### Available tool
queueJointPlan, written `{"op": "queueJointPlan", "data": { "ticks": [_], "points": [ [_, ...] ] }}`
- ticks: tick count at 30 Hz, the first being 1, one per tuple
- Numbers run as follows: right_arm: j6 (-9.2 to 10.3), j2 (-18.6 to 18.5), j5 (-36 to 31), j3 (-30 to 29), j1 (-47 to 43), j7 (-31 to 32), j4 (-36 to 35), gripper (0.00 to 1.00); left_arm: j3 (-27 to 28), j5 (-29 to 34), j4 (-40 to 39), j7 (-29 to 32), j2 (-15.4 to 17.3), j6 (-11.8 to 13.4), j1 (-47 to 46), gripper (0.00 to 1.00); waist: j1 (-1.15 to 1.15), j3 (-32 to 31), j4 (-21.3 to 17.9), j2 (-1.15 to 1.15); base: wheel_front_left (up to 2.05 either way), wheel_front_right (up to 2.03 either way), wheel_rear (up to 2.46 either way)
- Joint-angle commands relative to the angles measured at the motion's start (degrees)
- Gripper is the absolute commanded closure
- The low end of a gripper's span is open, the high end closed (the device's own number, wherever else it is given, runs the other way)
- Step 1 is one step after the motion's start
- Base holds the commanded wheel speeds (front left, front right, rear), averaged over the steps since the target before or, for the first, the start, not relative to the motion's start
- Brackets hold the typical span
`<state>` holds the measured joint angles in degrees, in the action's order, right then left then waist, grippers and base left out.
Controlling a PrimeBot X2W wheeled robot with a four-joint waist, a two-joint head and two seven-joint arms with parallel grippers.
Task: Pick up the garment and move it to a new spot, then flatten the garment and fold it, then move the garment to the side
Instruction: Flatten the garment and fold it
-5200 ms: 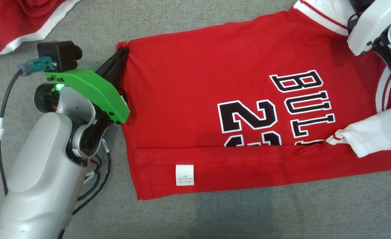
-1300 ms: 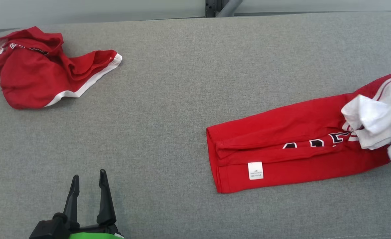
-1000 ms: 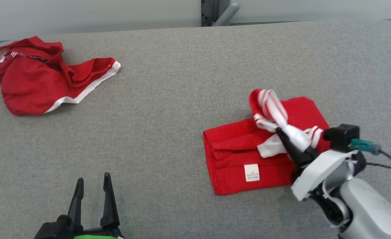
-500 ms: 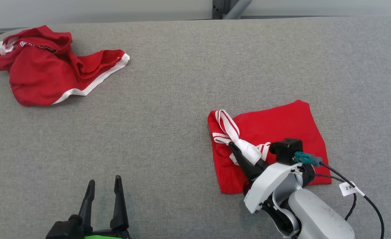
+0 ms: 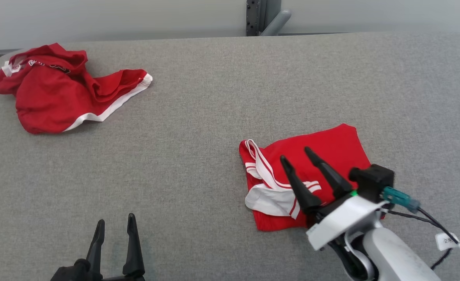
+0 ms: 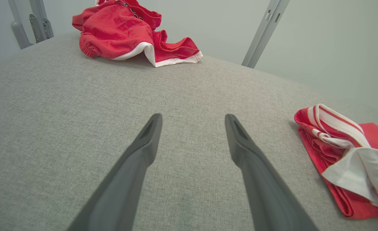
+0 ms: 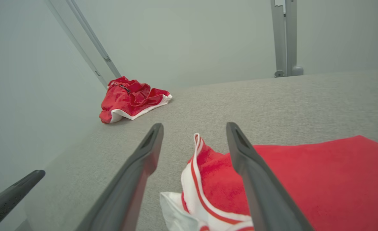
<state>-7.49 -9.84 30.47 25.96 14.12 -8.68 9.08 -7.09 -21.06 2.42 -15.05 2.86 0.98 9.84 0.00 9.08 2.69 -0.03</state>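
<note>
Soft, limp folded garment (image 5: 339, 143), judged best pinched through all layers, is being overhung by the spread-jawed, empty right gripper (image 5: 294, 153); left gripper (image 5: 116, 218) likewise spread.

The place looks like a robot lab: a grey cloth-covered table (image 5: 214, 117) stands before plain pale walls (image 7: 192, 38), with bare metal posts (image 7: 285, 38) behind.

Two red garments lie on one grey table (image 5: 214, 117): one folded garment (image 5: 339, 142) at the near right, one crumpled garment (image 5: 46, 105) at the far left. Two grippers, the left gripper (image 5: 116, 218) at the near left and the right gripper (image 5: 294, 153) at the near right, carry two dark fingers (image 5: 300, 187) each, four in all. One dark post (image 5: 255, 17) stands at the far edge; the grey tube (image 5: 277, 22) beside it may be a second piece.
</note>
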Motion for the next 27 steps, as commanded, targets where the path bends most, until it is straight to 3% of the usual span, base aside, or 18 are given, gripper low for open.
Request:
{"op": "queueJointPlan", "data": {
  "ticks": [1,4,6,10,16,17,18,19,27],
  "points": [
    [0.0,-1.0,-1.3,-1.7,-2.1,-0.4,-1.8,0.0,0.4,-0.2,-0.1,-0.2,0.1,0.1,1.1,0.0,0.0,-1.0,-0.6,0.03,0.0,0.0,0.0],
    [0.0,-2.0,-3.0,-7.8,-5.7,-1.5,-5.8,0.0,0.7,-0.5,-0.4,-0.2,0.1,0.5,1.7,0.0,0.0,-1.8,-1.3,0.03,0.0,0.0,0.0],
    [0.0,-3.8,-7.6,-12.0,-7.4,-2.5,-6.8,0.0,0.8,-0.5,-0.6,-0.2,0.1,0.5,1.8,0.0,0.0,-2.2,-1.5,0.03,0.0,0.0,0.0],
    [0.0,-2.5,-13.8,-19.0,-10.4,-4.2,-5.8,0.0,0.7,-0.4,-1.0,-0.2,0.1,0.5,1.9,0.0,0.0,-2.4,-1.8,0.03,0.0,0.0,0.0],
    [0.0,-0.7,-17.7,-20.6,-10.5,-5.7,-0.2,0.01,0.3,-0.2,-1.0,-0.2,0.1,0.3,0.5,0.0,0.0,-1.6,-1.3,0.03,0.0,0.0,0.0],
    [0.0,-0.4,-18.0,-19.9,-9.8,-5.9,1.3,0.27,0.2,-0.3,-1.0,-0.2,0.1,0.2,0.0,0.0,0.0,-1.4,-1.1,0.03,0.0,0.0,0.0],
    [0.0,-0.1,-18.2,-19.0,-8.9,-6.1,3.0,0.71,0.1,-0.3,-0.9,-0.2,0.1,0.1,-0.3,0.0,0.0,-1.0,-0.9,0.03,0.0,0.0,0.0],
    [0.0,0.2,-18.2,-18.2,-7.9,-6.1,4.8,0.98,-0.1,-0.3,-1.1,-0.2,0.1,0.2,-0.5,0.0,0.0,-0.7,-0.7,0.03,0.0,0.0,0.0],
    [0.02,3.4,-18.4,-8.7,2.5,-6.5,19.9,1.0,-0.8,-0.3,-0.7,-0.2,0.1,0.3,-2.4,0.0,0.0,1.7,0.8,0.03,0.0,0.0,0.0]
  ]
}}
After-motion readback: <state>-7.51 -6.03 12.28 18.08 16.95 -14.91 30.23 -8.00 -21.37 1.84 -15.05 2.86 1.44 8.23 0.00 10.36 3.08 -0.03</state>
